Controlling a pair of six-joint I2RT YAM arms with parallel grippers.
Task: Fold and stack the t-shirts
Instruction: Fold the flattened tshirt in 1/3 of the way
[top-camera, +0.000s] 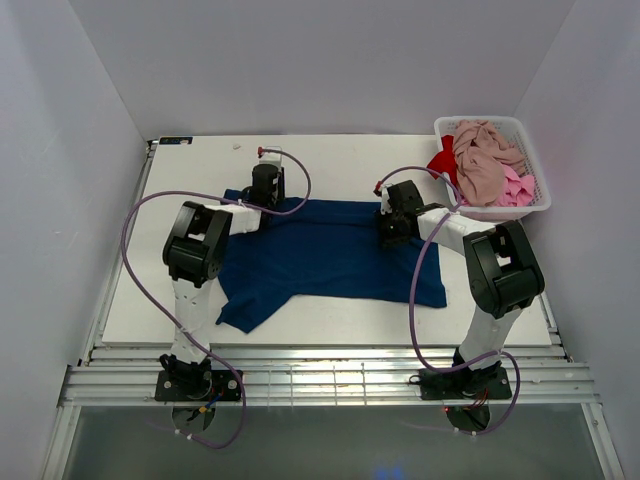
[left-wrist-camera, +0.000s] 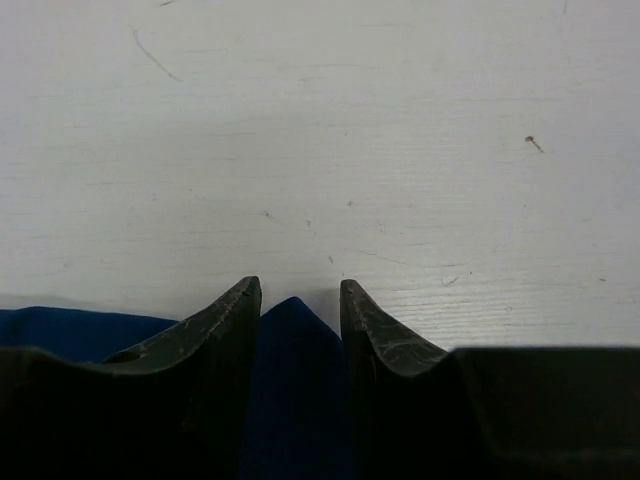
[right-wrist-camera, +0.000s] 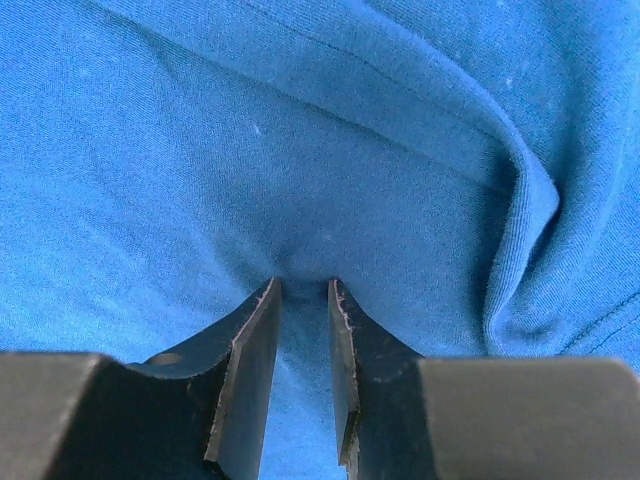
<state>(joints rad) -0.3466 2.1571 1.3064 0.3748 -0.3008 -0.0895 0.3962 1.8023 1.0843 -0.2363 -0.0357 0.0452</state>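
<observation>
A navy blue t-shirt (top-camera: 330, 250) lies spread on the white table (top-camera: 190, 165), with no print showing. My left gripper (top-camera: 264, 190) is at its far left edge; in the left wrist view the gripper (left-wrist-camera: 300, 290) is part open at a peak of the blue cloth (left-wrist-camera: 295, 380). My right gripper (top-camera: 390, 222) is at the shirt's far right part; in the right wrist view the gripper (right-wrist-camera: 304, 285) is part open over the blue cloth (right-wrist-camera: 300, 130). A pink-beige tee (top-camera: 480, 160), a bright pink tee (top-camera: 515, 188) and a red tee (top-camera: 443, 160) lie bunched in the basket.
A white slotted basket (top-camera: 490, 122) stands at the table's far right corner, just right of my right arm. White walls close in the table on three sides. A metal rail runs along the near edge by the arm bases.
</observation>
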